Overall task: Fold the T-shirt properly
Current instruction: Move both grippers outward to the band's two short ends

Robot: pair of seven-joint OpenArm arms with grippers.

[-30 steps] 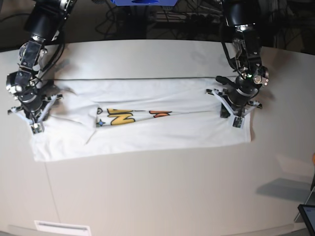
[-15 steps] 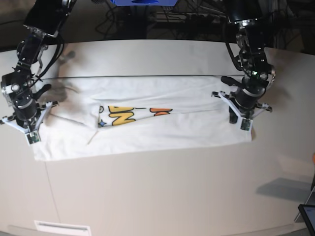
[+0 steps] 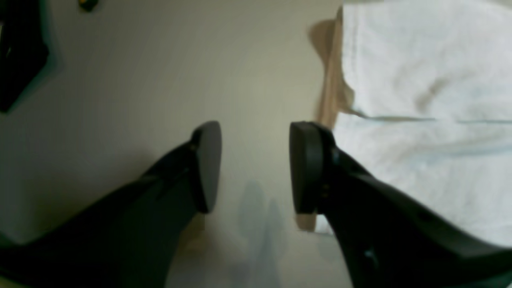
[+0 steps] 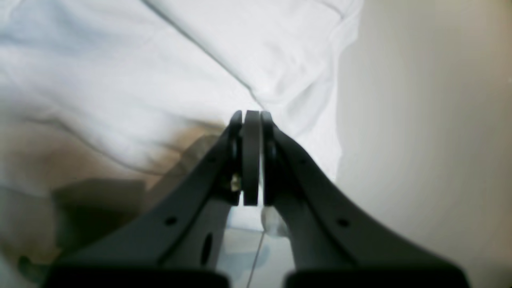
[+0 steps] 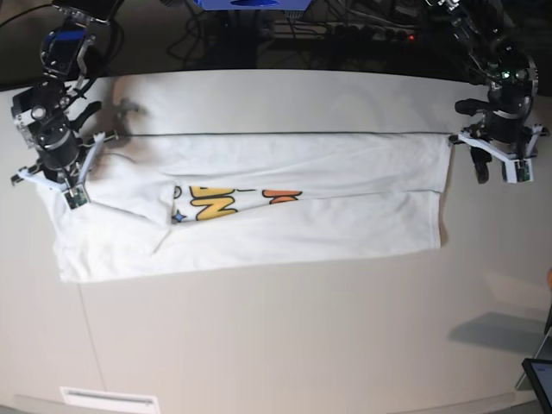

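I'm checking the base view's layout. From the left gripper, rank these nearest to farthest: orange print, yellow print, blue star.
From the open left gripper, at the white T-shirt's edge:
1. Orange print, mid-shirt.
2. Yellow print, further along.
3. Blue star, beside the folded flap.

Black arms with loose black cables end in matte black grippers with white brackets.

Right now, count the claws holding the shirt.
0 that I can see. The left claw hangs open over bare table beside the shirt. The right claw is shut above the shirt's edge, pinching nothing visible.
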